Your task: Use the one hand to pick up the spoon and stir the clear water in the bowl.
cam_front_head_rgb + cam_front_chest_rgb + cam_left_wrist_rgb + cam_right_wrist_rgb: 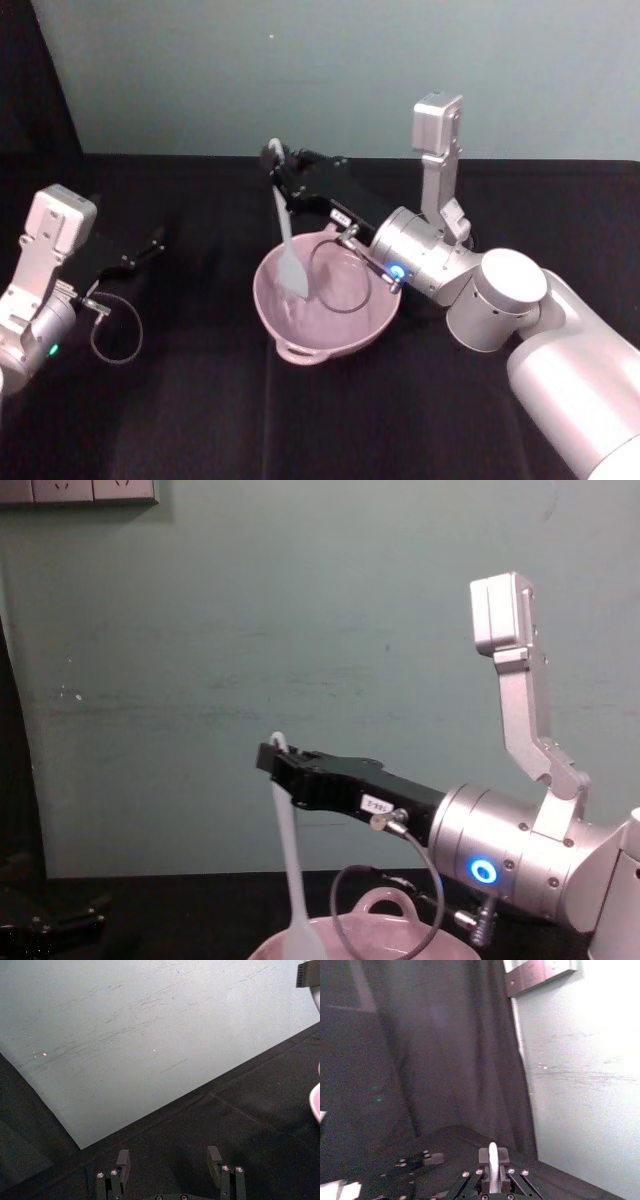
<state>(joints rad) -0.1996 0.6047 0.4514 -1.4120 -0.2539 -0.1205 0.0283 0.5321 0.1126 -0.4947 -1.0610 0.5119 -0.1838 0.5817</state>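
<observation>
So on the left, the left gripper [168, 1155] is parked low by the black-clothed table [200, 400], its fingers spread apart with nothing between them, and it is well apart from the action, so it can pretty much be ignored. Moving toward the middle, the white spoon [285, 235] is found standing nearly upright with a slight tilt. Its long axis runs from the handle end at the top down to the flat paddle head, which is dipped inside the pink bowl [340, 315] on the bowl's left side. Whether water is actually in there can't be told, nothing clear is made out on the pink inside. A grey cable loop [340, 275] is hung over the bowl too; whether it touches the rim can't be judged. On the right, the right gripper [280, 168] is reached in over the bowl's far rim and is clamped on the very top of the spoon handle, seen pinched between the fingers in the right wrist view. So the spoon hangs straight below the claw, and a stir would probably be made by sweeping that grip point in a circle while the paddle is kept clear of the bowl wall.
</observation>
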